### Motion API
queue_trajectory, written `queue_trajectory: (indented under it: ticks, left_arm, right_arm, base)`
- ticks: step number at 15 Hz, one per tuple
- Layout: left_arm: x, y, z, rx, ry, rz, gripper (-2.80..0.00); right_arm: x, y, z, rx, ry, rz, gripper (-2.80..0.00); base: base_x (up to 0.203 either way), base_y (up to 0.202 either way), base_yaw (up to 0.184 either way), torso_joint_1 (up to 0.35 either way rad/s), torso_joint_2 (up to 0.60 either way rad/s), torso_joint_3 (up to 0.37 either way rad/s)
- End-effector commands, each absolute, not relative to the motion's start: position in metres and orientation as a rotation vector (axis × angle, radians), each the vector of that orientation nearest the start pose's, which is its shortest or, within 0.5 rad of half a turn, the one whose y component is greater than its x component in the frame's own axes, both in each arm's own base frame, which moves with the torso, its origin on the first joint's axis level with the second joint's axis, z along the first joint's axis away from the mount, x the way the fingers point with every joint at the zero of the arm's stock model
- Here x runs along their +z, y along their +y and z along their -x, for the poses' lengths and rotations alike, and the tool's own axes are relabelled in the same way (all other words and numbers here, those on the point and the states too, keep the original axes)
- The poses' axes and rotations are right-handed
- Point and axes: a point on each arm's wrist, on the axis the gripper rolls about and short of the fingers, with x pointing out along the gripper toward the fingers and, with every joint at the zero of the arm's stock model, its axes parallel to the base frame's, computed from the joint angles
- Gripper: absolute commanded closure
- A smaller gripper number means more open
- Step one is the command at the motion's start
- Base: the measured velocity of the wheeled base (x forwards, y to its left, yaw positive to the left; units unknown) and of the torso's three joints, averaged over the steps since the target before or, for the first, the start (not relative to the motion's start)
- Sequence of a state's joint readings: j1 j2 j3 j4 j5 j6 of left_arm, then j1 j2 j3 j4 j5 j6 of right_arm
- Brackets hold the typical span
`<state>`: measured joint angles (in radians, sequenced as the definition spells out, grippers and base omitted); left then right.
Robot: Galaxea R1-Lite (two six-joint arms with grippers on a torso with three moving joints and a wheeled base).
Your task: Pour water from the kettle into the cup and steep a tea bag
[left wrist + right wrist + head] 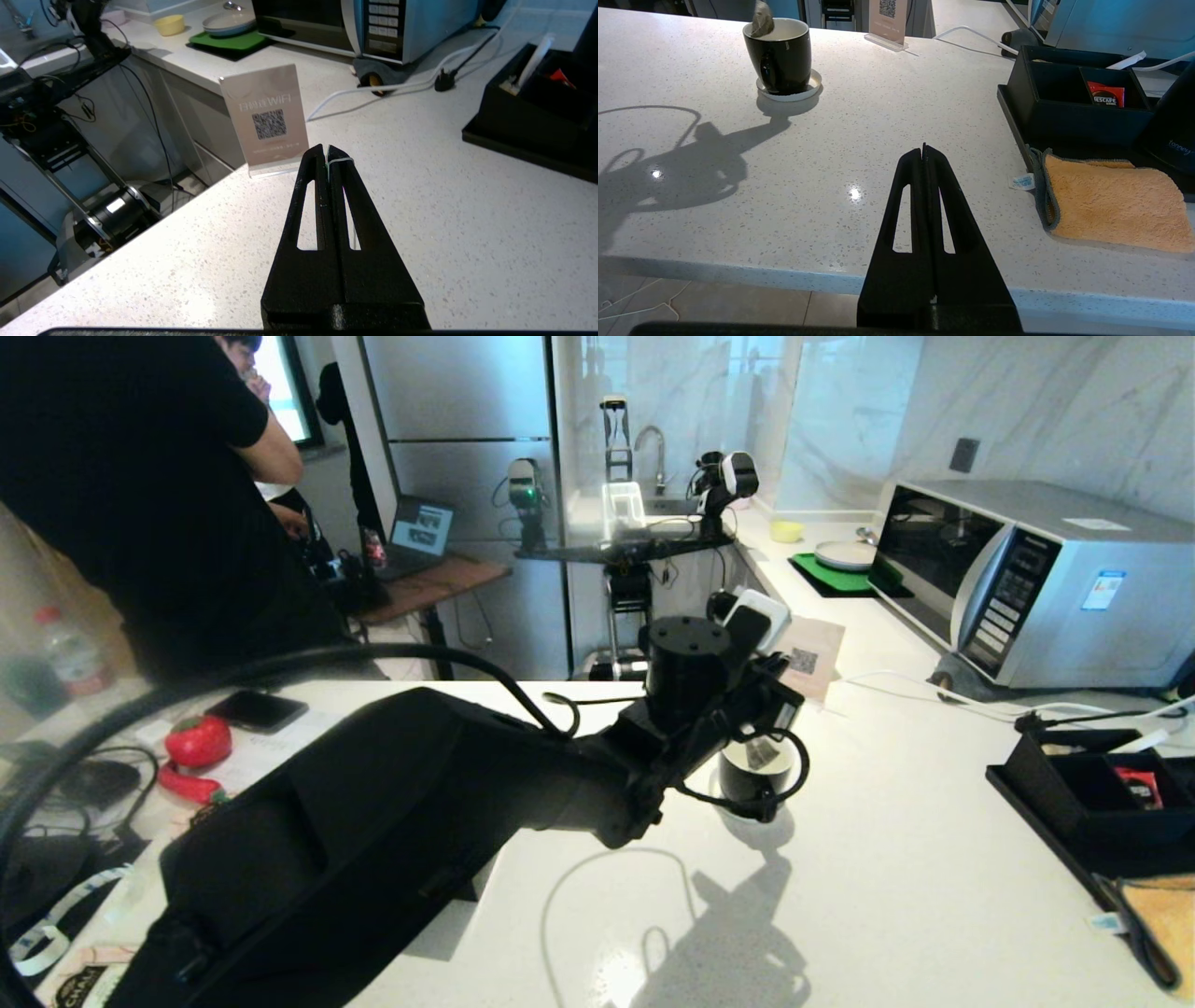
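Observation:
The glossy black cup [780,53] stands on its white saucer [789,93] on the speckled counter. In the head view the cup [754,775] sits just below my left wrist. My left gripper [327,149] is shut on the tea bag's thin white string [340,161], which loops over one fingertip. The grey-brown tea bag [761,21] hangs at the cup's rim, its lower end hidden behind the rim. My right gripper [923,148] is shut and empty above the counter's near edge. Only a part of the black kettle [1174,121] shows, on the cup's right. No water can be seen.
A black organiser box [1064,112] with a red sachet [1105,94] and an orange cloth [1111,205] lie beside the kettle. A QR sign [266,119] stands behind the cup, with a microwave [1027,579] beyond. A person [140,476] stands at the left.

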<state>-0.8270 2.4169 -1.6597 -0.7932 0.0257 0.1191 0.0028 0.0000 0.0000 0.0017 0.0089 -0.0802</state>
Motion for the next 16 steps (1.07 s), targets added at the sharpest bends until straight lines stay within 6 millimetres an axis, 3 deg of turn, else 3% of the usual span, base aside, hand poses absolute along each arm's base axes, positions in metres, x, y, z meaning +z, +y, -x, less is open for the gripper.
queue_trajectory:
  ticks: [1, 11, 16]
  left_arm:
    - [0.127, -0.373, -0.346, -0.796, -0.066, -0.105, 0.00]
    - [0.099, -0.374, -0.353, -0.789, -0.013, -0.129, 0.00]
    - [0.103, -0.374, -0.353, -0.789, -0.022, -0.123, 0.00]
  right_arm:
    - [0.075, 0.000, 0.023, 0.012, 0.001, 0.081, 0.00]
    - [0.075, 0.000, 0.023, 0.012, 0.001, 0.081, 0.00]
    - [0.075, 0.000, 0.023, 0.012, 0.001, 0.081, 0.00]
  base:
    - [0.000, 0.000, 0.000, 0.000, 0.00, 0.000]
    - [0.000, 0.000, 0.000, 0.000, 0.00, 0.000]
    - [0.000, 0.000, 0.000, 0.000, 0.00, 0.000]
